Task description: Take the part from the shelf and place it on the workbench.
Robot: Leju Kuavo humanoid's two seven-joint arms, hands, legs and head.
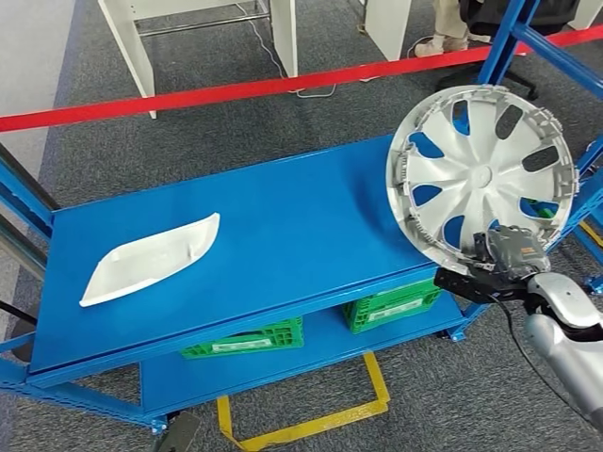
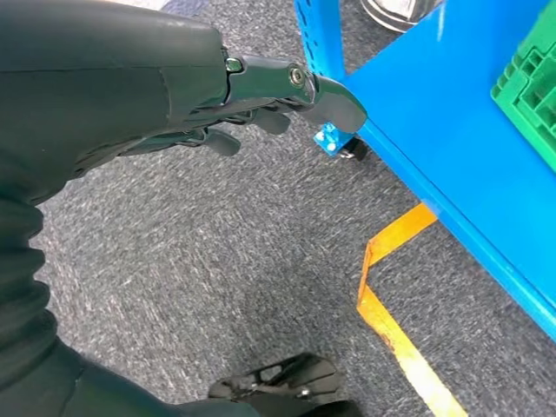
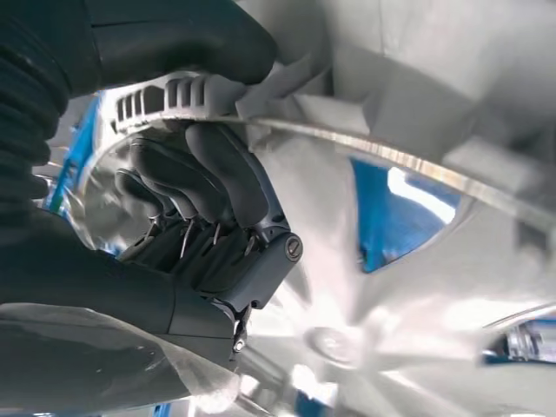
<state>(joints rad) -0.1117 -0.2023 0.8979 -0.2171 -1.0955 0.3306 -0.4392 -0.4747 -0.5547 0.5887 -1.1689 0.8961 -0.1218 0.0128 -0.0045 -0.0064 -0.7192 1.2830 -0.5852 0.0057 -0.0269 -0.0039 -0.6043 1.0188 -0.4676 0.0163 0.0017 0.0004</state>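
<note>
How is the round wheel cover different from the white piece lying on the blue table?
The wheel cover is round with spokes and holes; the white piece is long, curved and solid. The right hand holds the wheel cover tilted up by its rim, over the blue table's end; the white piece lies flat, untouched. Both are pale plastic-looking parts.

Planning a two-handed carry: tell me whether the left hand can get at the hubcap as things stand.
Probably not yet. The left hand hangs low beside the blue cart's lower shelf, near the floor, while the hubcap is up at the cart's far right end, gripped by the right hand. It would have to rise and cross over.
</note>
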